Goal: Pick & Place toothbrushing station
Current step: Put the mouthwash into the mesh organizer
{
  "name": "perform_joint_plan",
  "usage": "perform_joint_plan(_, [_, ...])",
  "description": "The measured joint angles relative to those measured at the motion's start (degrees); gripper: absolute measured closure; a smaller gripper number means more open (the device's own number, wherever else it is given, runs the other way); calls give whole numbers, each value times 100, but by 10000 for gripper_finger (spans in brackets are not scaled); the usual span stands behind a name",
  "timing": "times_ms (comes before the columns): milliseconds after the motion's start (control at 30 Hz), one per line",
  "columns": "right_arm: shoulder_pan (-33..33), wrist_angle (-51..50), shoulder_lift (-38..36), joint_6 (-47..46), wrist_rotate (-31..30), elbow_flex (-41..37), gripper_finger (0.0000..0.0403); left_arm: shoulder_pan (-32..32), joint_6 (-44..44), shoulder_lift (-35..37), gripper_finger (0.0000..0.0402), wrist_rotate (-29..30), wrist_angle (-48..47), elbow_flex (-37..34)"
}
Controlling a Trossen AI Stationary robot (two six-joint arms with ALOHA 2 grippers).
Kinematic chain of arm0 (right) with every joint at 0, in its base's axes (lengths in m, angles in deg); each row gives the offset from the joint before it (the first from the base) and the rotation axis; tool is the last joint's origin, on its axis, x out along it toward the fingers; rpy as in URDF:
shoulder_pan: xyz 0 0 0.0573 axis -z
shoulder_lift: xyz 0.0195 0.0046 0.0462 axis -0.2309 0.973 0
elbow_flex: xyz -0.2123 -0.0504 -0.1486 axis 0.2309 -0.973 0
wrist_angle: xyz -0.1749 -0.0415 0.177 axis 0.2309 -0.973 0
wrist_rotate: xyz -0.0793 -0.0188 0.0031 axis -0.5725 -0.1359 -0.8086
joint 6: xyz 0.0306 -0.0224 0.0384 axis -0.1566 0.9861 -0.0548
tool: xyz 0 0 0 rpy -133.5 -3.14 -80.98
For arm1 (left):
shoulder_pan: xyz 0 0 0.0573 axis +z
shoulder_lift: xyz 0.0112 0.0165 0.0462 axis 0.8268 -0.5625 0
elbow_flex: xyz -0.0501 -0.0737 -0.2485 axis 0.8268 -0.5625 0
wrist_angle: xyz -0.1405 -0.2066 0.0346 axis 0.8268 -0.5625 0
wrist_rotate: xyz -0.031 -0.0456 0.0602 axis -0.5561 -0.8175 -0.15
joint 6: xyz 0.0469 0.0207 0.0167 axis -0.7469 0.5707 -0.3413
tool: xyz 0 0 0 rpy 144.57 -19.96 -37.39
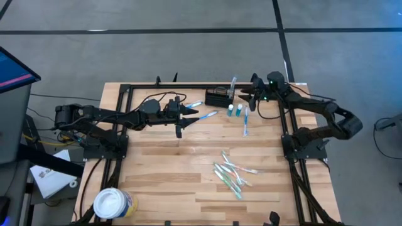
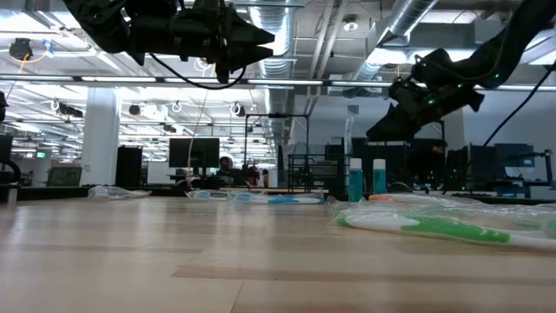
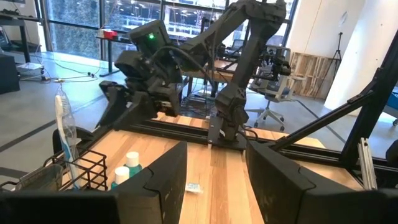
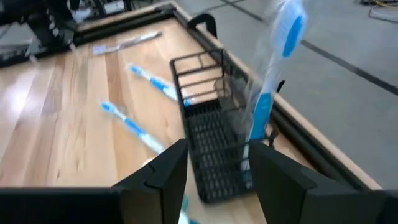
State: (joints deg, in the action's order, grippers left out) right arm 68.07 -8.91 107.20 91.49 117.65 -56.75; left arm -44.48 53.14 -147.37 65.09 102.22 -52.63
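1. The right gripper (image 1: 250,95) hangs in the air over the far side of the table, just beside the toothbrushing station (image 1: 219,98). Its fingers (image 4: 163,171) are spread apart with nothing between them.
2. Right in front of that claw, the station sits as a small black wire-mesh caddy (image 4: 214,146) near the table's far edge, next to the black frame rail (image 4: 311,149).
3. One wrapped blue-and-white toothbrush (image 4: 270,87) stands upright in the caddy at the end nearest the right gripper, sticking up well above the mesh.
4. Two little bottles with white caps (image 1: 234,110) stand just beside the caddy on the wood, and a blue toothbrush (image 1: 246,123) lies flat near them.
5. The left gripper (image 1: 187,119) floats above the table on the caddy's other side, a bit apart from it, fingers (image 3: 163,180) parted and holding nothing.
6. Two more blue toothbrushes (image 1: 206,115) lie on the wood between the left gripper and the caddy.
7. Farther out, a loose pile of wrapped toothbrushes (image 1: 231,174) with green and orange bits sits toward the near right part of the wooden table (image 1: 163,169).
8. A round white tub (image 1: 114,203) sits at the near left corner, well apart from everything else.
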Motion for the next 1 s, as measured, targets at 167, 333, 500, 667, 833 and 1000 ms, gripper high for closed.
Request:
perform_joint_plan(167, [0, -564, -158, 59, 0, 0, 248, -1, 0, 0, 245, 1, -4, 0])
perform_joint_plan(333, [-17, -976, -143, 213, -2, 0, 249, 0, 0, 0, 245, 1, -4, 0])
perform_joint_plan(500, [-186, -1187, -143, 357, -3, 0, 249, 0, 0, 0, 245, 0, -4, -1])
perform_joint_plan(667, [-427, -1194, -143, 508, -143, 0, 249, 0, 0, 0, 245, 0, -4, 0])
perform_joint_plan(833, [-625, -1362, -139, 785, -527, 0, 249, -1, 1, 0, 245, 0, -4, -1])
perform_joint_plan(1000, [-675, -1422, -139, 805, -531, 2, 249, -1, 1, 0, 245, 0, -5, 0])
